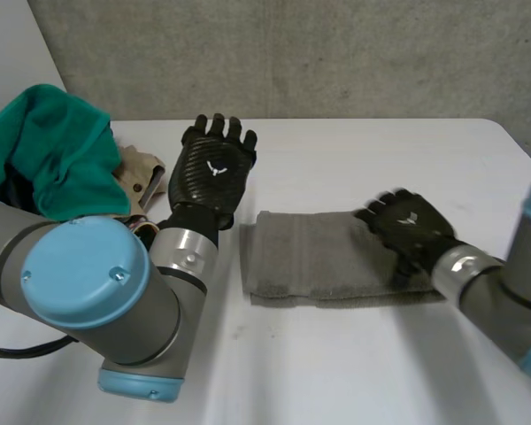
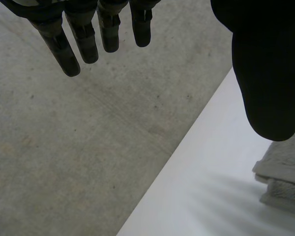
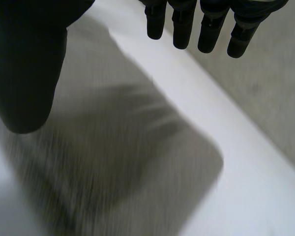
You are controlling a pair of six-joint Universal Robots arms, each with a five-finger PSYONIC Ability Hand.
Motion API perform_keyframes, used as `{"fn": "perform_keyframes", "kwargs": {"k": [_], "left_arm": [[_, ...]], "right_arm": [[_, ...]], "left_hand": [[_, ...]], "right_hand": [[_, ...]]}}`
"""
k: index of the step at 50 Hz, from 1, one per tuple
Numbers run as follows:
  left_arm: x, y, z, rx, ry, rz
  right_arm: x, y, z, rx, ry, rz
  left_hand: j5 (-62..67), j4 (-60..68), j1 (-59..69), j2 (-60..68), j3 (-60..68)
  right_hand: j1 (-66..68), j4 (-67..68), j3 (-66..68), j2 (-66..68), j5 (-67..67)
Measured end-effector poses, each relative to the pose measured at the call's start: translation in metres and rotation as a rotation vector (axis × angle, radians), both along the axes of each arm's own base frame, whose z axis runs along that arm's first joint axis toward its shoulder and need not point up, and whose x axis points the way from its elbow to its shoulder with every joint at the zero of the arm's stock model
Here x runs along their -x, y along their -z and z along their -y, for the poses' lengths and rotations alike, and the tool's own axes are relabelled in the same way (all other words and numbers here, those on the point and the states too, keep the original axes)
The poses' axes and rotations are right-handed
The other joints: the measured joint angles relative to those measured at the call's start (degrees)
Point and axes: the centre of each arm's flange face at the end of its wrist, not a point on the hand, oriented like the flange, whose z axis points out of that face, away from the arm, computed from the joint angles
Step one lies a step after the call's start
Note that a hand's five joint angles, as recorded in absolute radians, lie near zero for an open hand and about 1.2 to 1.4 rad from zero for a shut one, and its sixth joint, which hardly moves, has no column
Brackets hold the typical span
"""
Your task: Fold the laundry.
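The left arm (image 1: 97, 301), with its grey joint and light-blue cap, fills the 8 o'clock corner of the head view and hides the bench (image 1: 380, 150) beneath it. The left hand (image 1: 212, 168) is raised above the bench toward 11 o'clock, back to the camera, fingers straight and spread, holding nothing. Its wrist view shows a folded corner of the grey towel (image 1: 327, 257) beyond the thumb.

The towel lies folded into a long flat strip just 4 o'clock of centre. Its 3 o'clock end is covered by the right hand (image 1: 407, 226), whose fingers reach out loosely with the thumb apart and grip nothing. Whether the palm touches the towel cannot be told.

At 9 to 10 o'clock a crumpled green cloth (image 1: 57, 150) is heaped, cut off by the view's edge. A beige garment (image 1: 137, 173) beside it is half hidden behind the left hand and forearm, so its shape is hard to make out.

The bench is white and smooth, and a rough grey concrete wall (image 1: 292, 53) stands behind its 12 o'clock edge.
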Motion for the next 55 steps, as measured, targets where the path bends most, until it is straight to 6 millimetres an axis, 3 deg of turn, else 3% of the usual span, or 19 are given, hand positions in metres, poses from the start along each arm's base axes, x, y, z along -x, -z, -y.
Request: {"fn": "perform_keyframes", "kwargs": {"k": [4, 9, 15, 17, 21, 26, 29, 33, 34, 37, 45, 51, 55], "left_arm": [[0.004, 0.004, -0.004, -0.007, 0.014, 0.006], [0.004, 0.008, -0.006, -0.018, 0.017, 0.015], [0.001, 0.010, -0.008, -0.025, 0.015, 0.021], [0.000, 0.009, -0.009, -0.025, 0.014, 0.021], [-0.004, 0.003, -0.011, -0.015, 0.008, 0.012], [-0.011, -0.003, -0.011, -0.008, -0.007, 0.004], [-0.015, -0.003, -0.009, -0.009, -0.020, 0.004], [-0.019, -0.002, -0.006, -0.014, -0.033, 0.004], [-0.019, -0.002, -0.005, -0.015, -0.035, 0.002], [-0.019, -0.004, -0.003, -0.015, -0.034, -0.012], [0.003, -0.022, -0.005, -0.030, 0.040, -0.139], [0.030, -0.020, -0.015, -0.128, 0.159, -0.211], [0.048, 0.001, -0.016, -0.264, 0.213, -0.213]], "right_arm": [[0.035, 0.017, 0.008, -0.078, 0.077, -0.047], [0.060, 0.026, 0.018, -0.059, 0.117, -0.145], [0.064, 0.016, 0.034, 0.095, 0.164, -0.224], [0.056, 0.009, 0.036, 0.148, 0.157, -0.229], [0.008, -0.014, 0.019, 0.287, 0.047, -0.196], [-0.062, -0.014, -0.035, 0.337, -0.222, -0.134], [-0.086, -0.003, -0.064, 0.323, -0.348, -0.115], [-0.103, 0.008, -0.089, 0.287, -0.436, -0.089], [-0.104, 0.009, -0.090, 0.272, -0.435, -0.074], [-0.099, 0.000, -0.083, 0.236, -0.383, -0.011], [-0.047, -0.052, -0.031, 0.100, -0.113, 0.293], [-0.018, -0.057, -0.010, -0.068, -0.008, 0.414], [-0.011, -0.044, 0.000, -0.191, 0.030, 0.417]], "left_hand": [[0.00, 0.00, 0.00, 0.00, 0.00], [0.00, 0.00, 0.00, 0.00, 0.00], [0.00, 0.00, 0.00, 0.00, 0.00], [0.00, 0.00, 0.00, 0.00, 0.00], [0.00, 0.00, 0.00, 0.00, 0.00], [0.00, 0.00, 0.00, 0.00, 0.00], [0.00, 0.00, 0.00, 0.00, 0.00], [0.00, 0.00, 0.00, 0.00, 0.00], [0.00, 0.00, 0.00, 0.00, 0.00], [0.00, 0.00, 0.00, 0.00, 0.00], [0.00, 0.00, 0.00, 0.00, 0.00], [0.00, 0.00, 0.00, 0.00, 0.00], [0.00, 0.00, 0.00, 0.00, 0.00]], "right_hand": [[3.82, 4.26, 4.23, 4.14, 4.23], [46.08, 49.33, 50.12, 51.15, 48.97], [47.65, 56.29, 56.02, 55.16, 54.44], [48.16, 56.35, 56.04, 55.16, 54.55], [48.17, 56.49, 56.04, 55.16, 54.82], [48.17, 56.49, 56.05, 55.16, 54.96], [47.49, 53.89, 53.53, 52.86, 52.64], [20.80, 23.45, 23.28, 22.21, 22.99], [8.70, 11.42, 11.20, 9.85, 9.33], [-0.05, 0.79, 0.58, 0.24, 0.01], [-0.05, 0.04, 0.03, 0.01, -0.03], [-0.05, 0.04, 0.03, 0.01, -0.03], [-0.05, 0.04, 0.03, 0.01, -0.03]]}}
